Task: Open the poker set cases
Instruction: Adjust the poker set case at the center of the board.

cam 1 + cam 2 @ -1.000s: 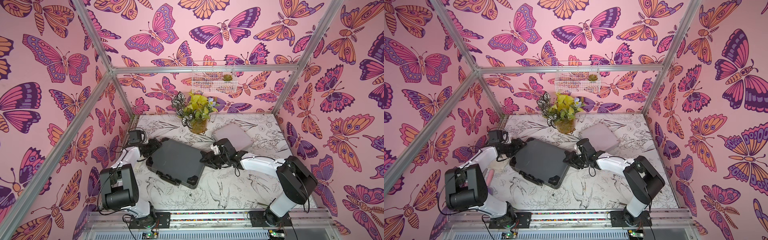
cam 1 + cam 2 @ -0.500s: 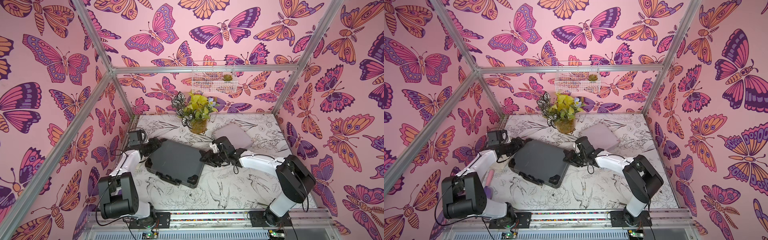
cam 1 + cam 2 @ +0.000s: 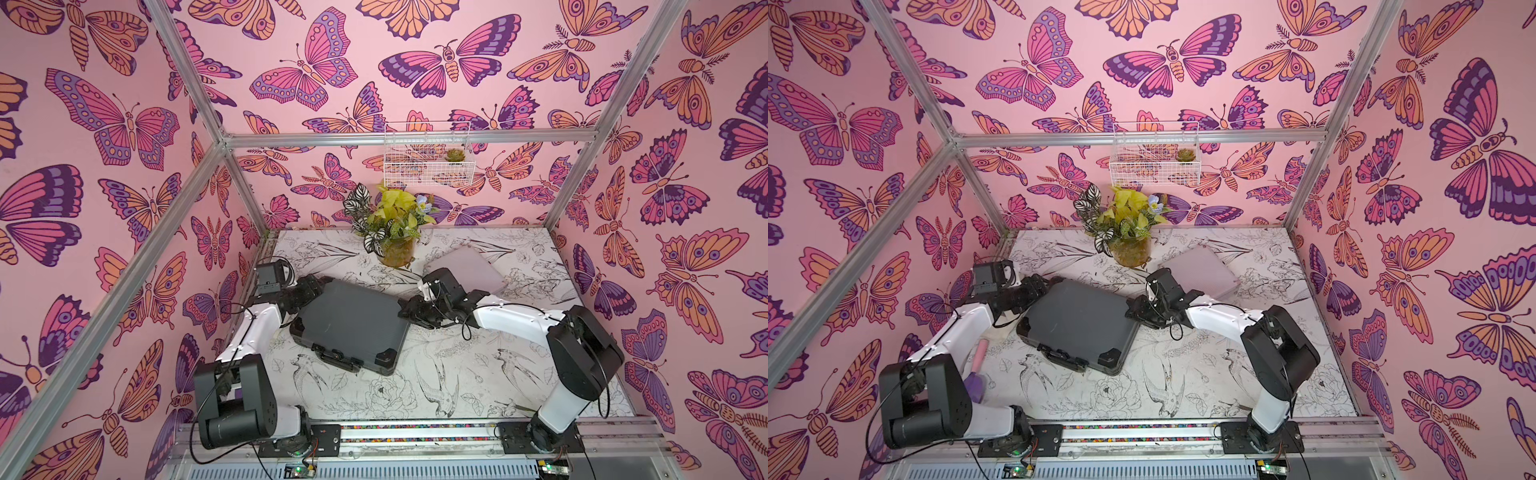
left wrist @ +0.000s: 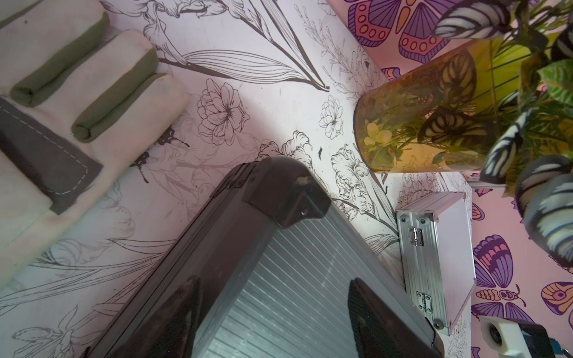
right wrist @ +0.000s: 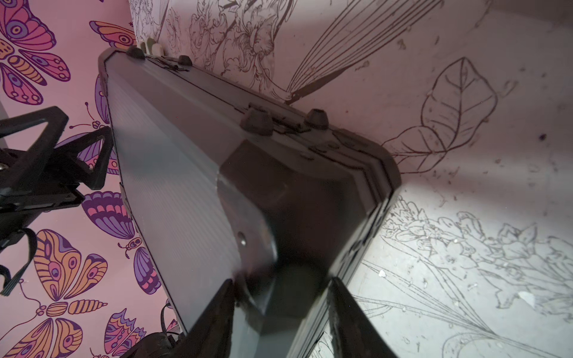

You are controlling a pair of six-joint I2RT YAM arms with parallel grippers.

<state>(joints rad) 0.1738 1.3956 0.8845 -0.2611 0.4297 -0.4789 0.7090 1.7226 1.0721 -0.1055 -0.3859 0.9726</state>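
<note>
Now: both poker cases shut. Dark grey case [image 3: 353,320] lies flat on the table [image 3: 457,374], its long axis running from one set of fingers to the other. Left gripper [image 3: 316,286] is at one far corner, right gripper [image 3: 405,312] at the other.

Left fingers [image 4: 183,313] stand wide, with the ribbed lid between them; pressing or not, cannot tell. Right fingers [image 5: 217,319] are narrower and flank the black corner cap [image 5: 279,201]; grip or mere touch, cannot tell.

The edge joining those corners carries feet [image 5: 256,121] and what look like hinge plates. Handle [image 3: 336,356] sits on the opposite long edge, away from all fingertips and back toward the arm bases.

Judgement: the next move turns the case square by its far corners, not yet reaching that edge; the right fingers look slightly nearer.

Silvery-pink case [image 3: 465,270] lies behind the right gripper's wrist, apart from the dark one and near the plant vase [image 3: 395,253].
</note>
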